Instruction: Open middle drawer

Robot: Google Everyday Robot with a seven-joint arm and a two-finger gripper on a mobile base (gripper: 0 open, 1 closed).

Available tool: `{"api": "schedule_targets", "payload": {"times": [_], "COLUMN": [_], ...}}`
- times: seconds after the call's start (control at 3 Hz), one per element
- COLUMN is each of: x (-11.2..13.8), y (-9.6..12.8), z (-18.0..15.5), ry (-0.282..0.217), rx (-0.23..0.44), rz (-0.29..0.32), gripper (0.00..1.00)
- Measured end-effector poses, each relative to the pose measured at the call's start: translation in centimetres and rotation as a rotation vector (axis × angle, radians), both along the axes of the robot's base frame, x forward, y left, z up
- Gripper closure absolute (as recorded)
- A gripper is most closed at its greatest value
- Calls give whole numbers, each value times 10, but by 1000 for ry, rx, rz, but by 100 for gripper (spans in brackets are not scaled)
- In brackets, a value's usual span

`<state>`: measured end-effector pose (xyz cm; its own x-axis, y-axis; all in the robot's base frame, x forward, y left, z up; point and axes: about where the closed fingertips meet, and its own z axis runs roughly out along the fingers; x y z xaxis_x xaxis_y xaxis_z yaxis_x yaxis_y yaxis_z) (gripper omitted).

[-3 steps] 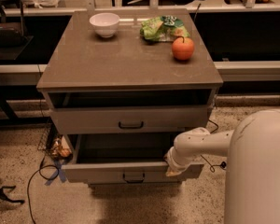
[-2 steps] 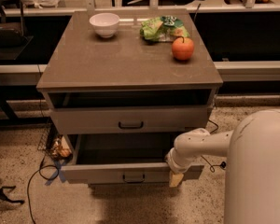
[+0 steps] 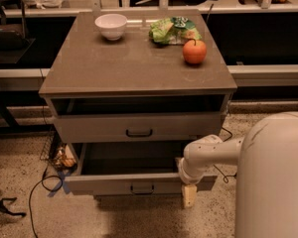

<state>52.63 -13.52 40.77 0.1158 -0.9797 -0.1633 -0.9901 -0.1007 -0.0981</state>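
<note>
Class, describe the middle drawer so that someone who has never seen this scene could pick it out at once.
Find the grey cabinet with a white bowl on top. Beneath its pushed-in upper drawer is the middle drawer, the robot's gripper at its right front corner. Unlike that neighbour, it is pulled out, its grey inside showing behind a low front.

**A:** What sort of place is showing here?

**B:** A lab or office workspace. Long black benches are running along the far side, a loose cable is lying on the speckled floor, and a robot's gripper is hanging near right of a grey cabinet.
</note>
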Motion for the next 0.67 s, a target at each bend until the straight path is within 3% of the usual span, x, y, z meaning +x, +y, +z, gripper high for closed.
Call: {"api": "schedule_targets", "payload": {"times": [0.67], "x": [-13], "y": [-9], "z": [7], "ry": [82], "rx": [-52], "rz": [-84], "gripper": [0]}}
